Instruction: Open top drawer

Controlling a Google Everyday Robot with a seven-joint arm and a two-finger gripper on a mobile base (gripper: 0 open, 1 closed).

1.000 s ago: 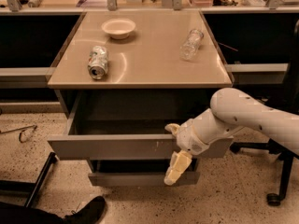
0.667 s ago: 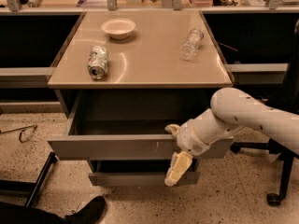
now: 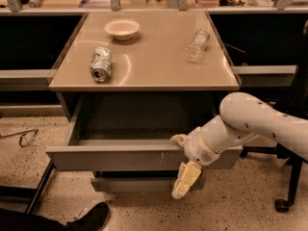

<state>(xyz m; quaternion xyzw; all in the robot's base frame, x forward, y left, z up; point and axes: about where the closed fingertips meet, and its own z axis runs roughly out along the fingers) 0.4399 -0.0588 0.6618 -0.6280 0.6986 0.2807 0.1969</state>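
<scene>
The top drawer (image 3: 115, 158) is the wide grey front below the tabletop. It is pulled well out, and its grey inside (image 3: 125, 142) shows behind the front. Small pale scratch marks sit right of its centre. My gripper (image 3: 177, 167) is at the right part of the drawer front, on the end of my white arm (image 3: 255, 124). One cream finger (image 3: 179, 139) lies over the front's top edge. The other finger (image 3: 186, 179) hangs down in front of it, past its lower edge. The fingers stand apart.
A narrower grey drawer front (image 3: 139, 184) sits below, slightly out. On the tabletop (image 3: 154, 71) are a pale bowl (image 3: 122, 29), a can on its side (image 3: 100, 64) and a clear bottle on its side (image 3: 197, 44). A chair base (image 3: 284, 203) stands right, a dark shoe (image 3: 89, 215) lower left.
</scene>
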